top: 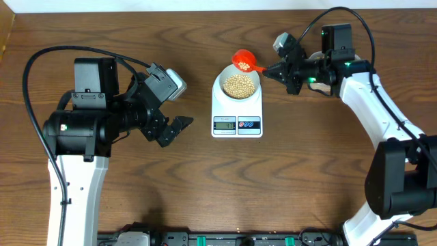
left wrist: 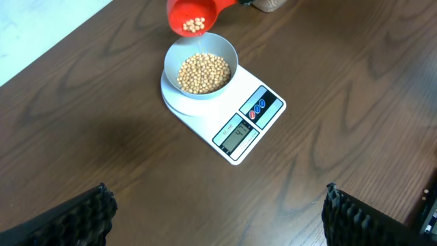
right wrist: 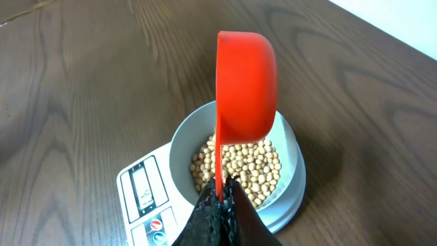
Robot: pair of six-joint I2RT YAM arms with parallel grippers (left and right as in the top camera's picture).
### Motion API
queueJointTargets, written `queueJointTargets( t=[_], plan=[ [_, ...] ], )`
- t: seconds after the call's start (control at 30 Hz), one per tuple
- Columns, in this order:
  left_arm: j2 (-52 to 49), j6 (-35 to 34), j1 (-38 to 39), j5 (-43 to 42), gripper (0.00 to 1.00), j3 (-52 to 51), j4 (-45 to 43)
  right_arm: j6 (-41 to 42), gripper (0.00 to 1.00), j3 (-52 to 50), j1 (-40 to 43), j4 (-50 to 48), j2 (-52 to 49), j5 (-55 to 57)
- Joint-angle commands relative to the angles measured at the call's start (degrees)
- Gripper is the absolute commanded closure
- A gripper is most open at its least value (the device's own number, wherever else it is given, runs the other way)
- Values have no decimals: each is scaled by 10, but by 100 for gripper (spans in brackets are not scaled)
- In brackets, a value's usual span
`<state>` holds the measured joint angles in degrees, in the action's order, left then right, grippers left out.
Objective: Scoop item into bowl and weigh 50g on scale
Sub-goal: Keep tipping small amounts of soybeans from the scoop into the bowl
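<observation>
A white scale [top: 237,109] lies at the table's middle with a pale bowl [top: 237,85] on its platform, holding many tan beans [top: 239,85]. My right gripper [top: 273,70] is shut on the handle of a red scoop [top: 244,60], which hangs tilted over the bowl's far rim with a few beans [left wrist: 195,25] in it. From the right wrist the scoop [right wrist: 246,87] stands on edge above the bowl [right wrist: 293,171] and scale [right wrist: 140,195], its handle pinched at my gripper [right wrist: 220,196]. My left gripper [top: 179,102] stands open to the left of the scale, holding nothing; its fingertips [left wrist: 102,205] frame bare wood.
Dark wooden table [top: 307,171] all round. A pale wall or floor strip runs along the far edge [top: 205,5]. Both arm bases stand at the near left and near right.
</observation>
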<state>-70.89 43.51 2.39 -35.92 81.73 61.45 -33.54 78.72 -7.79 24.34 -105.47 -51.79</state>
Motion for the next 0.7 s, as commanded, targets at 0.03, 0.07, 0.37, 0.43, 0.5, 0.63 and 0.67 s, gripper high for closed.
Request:
queueJointTargets(
  t=[0.03, 0.07, 0.37, 0.43, 0.5, 0.63, 0.67],
  plan=[
    [0, -1, -2, -9, 2, 10, 0, -8, 99, -4, 0, -3, 17, -17],
    [0, -1, -2, -9, 2, 10, 0, -8, 99, -4, 0, -3, 17, -17],
    [0, -1, -2, -9, 1, 10, 0, 52, 99, -4, 1, -6, 17, -18],
    [0, -1, -2, -9, 1, 10, 0, 70, 99, -4, 1, -6, 17, -18],
    [0, -1, -2, -9, 2, 10, 0, 84, 99, -4, 3, -6, 17, -22],
    [0, -1, -2, -9, 2, 10, 0, 84, 99, -4, 9, -6, 17, -43],
    [0, -1, -2, -9, 2, 10, 0, 84, 99, -4, 9, -6, 17, -43]
  ],
)
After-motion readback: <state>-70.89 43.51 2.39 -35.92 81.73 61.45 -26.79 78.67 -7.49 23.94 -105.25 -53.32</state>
